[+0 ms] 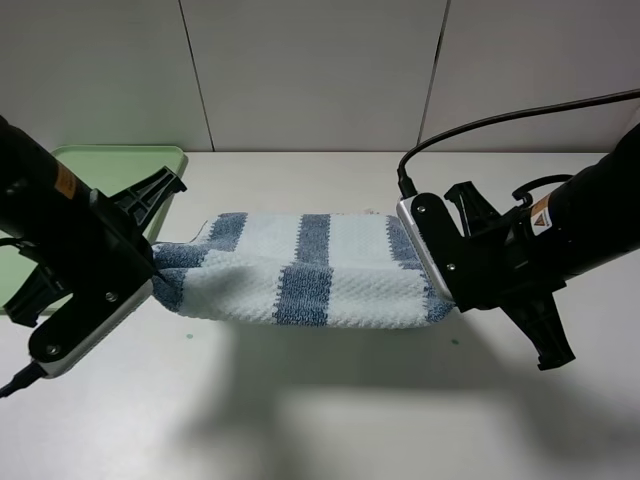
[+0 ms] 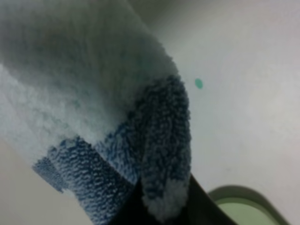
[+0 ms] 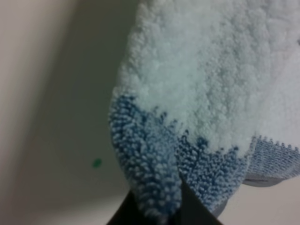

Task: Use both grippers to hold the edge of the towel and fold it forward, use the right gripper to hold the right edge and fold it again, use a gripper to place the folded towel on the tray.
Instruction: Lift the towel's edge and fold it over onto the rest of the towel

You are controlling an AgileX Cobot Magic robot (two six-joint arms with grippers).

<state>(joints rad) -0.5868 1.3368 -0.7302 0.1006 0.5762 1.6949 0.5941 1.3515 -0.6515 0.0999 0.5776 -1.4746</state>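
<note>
I have the thick waffle-textured towel with wide white and blue-grey stripes [image 1: 300,270] strung out sideways between my two arms, above the white tabletop [image 1: 300,180]. The black left tool with its silver-edged jaw [image 1: 152,268] is clamped on the towel's left end. The matching black right tool [image 1: 430,268] is clamped on its right end.

In the left wrist view the dark fingers [image 2: 201,206] are pinched together around a blue-grey stripe of bunched pile. The towel [image 2: 93,84] fills most of that picture. The right wrist view shows the same: the right tool [image 3: 159,208] is closed tight on a blue-grey corner. White cloth [image 3: 211,70] spreads away from it, and the flat grey stitched hem [image 3: 276,161] shows at one side.

From the high camera the cloth looks doubled over, with its near side rounded and raised, and it casts a broad shadow on the tabletop toward me. I cannot tell whether the far edge touches the surface.

The flat light green plastic tray with a low rim [image 1: 120,160] sits at the far left behind my left arm, just beside the towel's left end. Its rounded corner [image 2: 243,206] also shows in the left wrist view.
</note>
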